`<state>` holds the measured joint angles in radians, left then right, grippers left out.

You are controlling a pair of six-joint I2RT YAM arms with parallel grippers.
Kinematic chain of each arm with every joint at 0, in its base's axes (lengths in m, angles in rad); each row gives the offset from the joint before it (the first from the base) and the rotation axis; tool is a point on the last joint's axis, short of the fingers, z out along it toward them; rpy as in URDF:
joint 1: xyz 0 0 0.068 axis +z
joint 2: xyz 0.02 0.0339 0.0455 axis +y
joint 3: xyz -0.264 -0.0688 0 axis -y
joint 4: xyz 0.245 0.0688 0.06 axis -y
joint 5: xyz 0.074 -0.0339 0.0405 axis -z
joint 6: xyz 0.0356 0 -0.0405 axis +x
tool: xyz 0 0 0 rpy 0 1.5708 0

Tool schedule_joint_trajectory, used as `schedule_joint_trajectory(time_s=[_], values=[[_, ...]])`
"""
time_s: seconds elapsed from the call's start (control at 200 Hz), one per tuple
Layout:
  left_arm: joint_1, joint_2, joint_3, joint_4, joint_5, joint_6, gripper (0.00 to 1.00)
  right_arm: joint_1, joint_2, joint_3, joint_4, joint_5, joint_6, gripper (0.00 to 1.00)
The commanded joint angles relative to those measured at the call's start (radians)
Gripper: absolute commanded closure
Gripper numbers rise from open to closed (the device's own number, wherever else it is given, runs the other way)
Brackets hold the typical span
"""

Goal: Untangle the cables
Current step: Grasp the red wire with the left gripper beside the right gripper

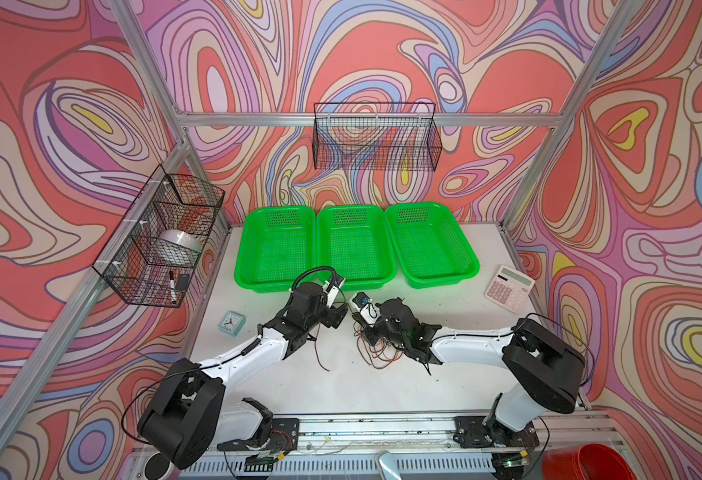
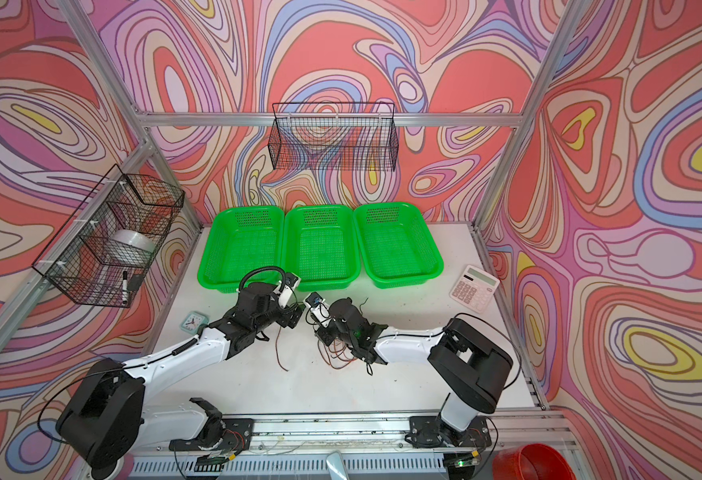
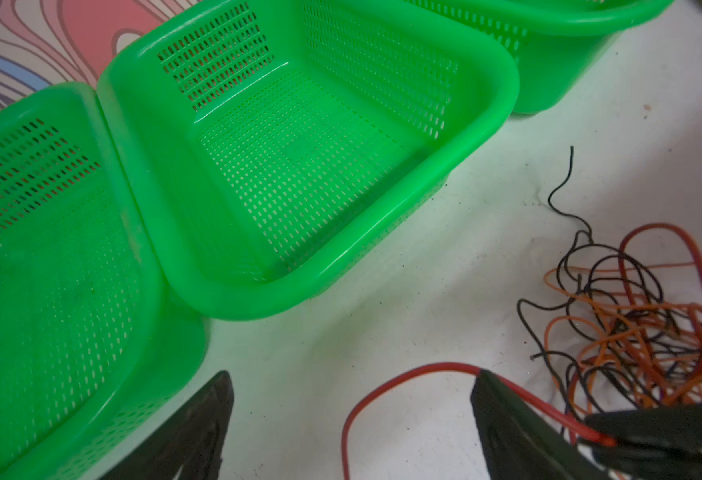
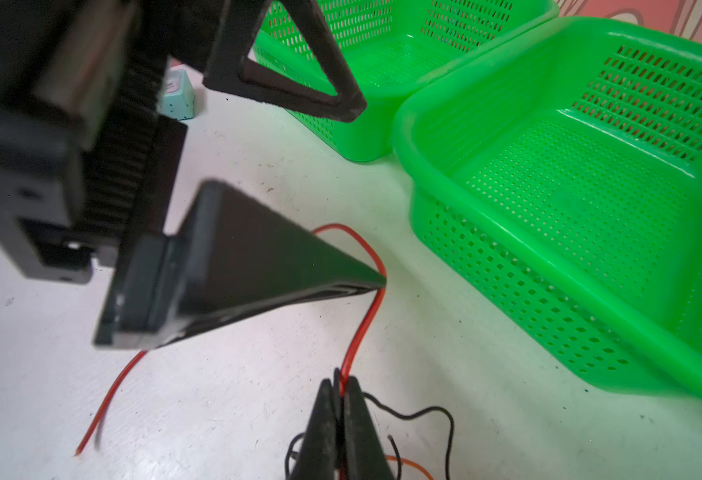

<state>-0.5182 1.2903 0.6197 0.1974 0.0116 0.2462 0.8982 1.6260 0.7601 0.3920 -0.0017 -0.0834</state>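
Observation:
The cables [image 1: 376, 353] [image 2: 336, 357] lie in a tangle of orange, black and red strands on the white table, under my right wrist. The left wrist view shows the same cables [image 3: 631, 324] beside the gripper. My right gripper [image 4: 343, 380] [image 1: 365, 330] is shut on a red cable [image 4: 361, 328] that leads out of the tangle. This red cable [image 3: 403, 374] passes over one finger of my left gripper [image 3: 353, 376] [image 1: 340, 312] and loops down to the table, its loose end [image 1: 325, 365] lying free. The left jaws stand wide apart, gripping nothing.
Three green baskets [image 1: 469, 249] stand in a row behind the grippers, close to the left one. A calculator [image 1: 509, 286] lies at the right, a small clock [image 1: 231, 323] at the left. Black wire baskets [image 1: 376, 137] hang on the walls. A red bucket [image 1: 590, 461] sits off the front right.

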Motion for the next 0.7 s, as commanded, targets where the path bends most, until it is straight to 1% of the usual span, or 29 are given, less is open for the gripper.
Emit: schedule_joint_trajectory(time_s=[0.0,0.12,0.195,0.235,0.275,0.375,0.501,0.551,0.641,0.691], values=[[-0.006,-0.025,-0.012,-0.011,0.065,0.227,0.07,0.004,-0.036,0.009,-0.006,-0.009,-0.031,1.00],[0.011,-0.091,-0.047,0.004,0.128,0.326,0.08,0.003,-0.043,0.004,-0.017,0.007,-0.043,1.00],[0.037,-0.128,-0.052,-0.024,0.165,0.363,0.08,0.002,-0.046,0.001,-0.026,0.019,-0.053,1.00],[0.047,-0.140,-0.052,-0.050,0.198,0.395,0.08,0.002,-0.053,-0.004,-0.029,0.009,-0.060,1.00],[0.047,-0.139,-0.051,-0.073,0.203,0.426,0.09,0.002,-0.062,-0.013,-0.020,-0.008,-0.066,1.00],[0.053,-0.114,-0.053,-0.049,0.180,0.428,0.11,0.002,-0.082,-0.030,0.002,-0.033,-0.081,1.00],[0.053,-0.060,-0.037,-0.012,0.207,0.420,0.16,0.003,-0.110,-0.050,0.023,-0.043,-0.100,1.00],[0.053,-0.038,-0.027,-0.007,0.219,0.422,0.18,0.003,-0.121,-0.054,0.025,-0.048,-0.110,1.00],[0.051,-0.019,-0.013,0.015,0.238,0.405,0.26,0.003,-0.135,-0.060,0.019,-0.053,-0.121,1.00],[0.051,-0.013,-0.003,0.027,0.255,0.392,0.37,0.003,-0.138,-0.069,0.027,-0.051,-0.121,1.00]])
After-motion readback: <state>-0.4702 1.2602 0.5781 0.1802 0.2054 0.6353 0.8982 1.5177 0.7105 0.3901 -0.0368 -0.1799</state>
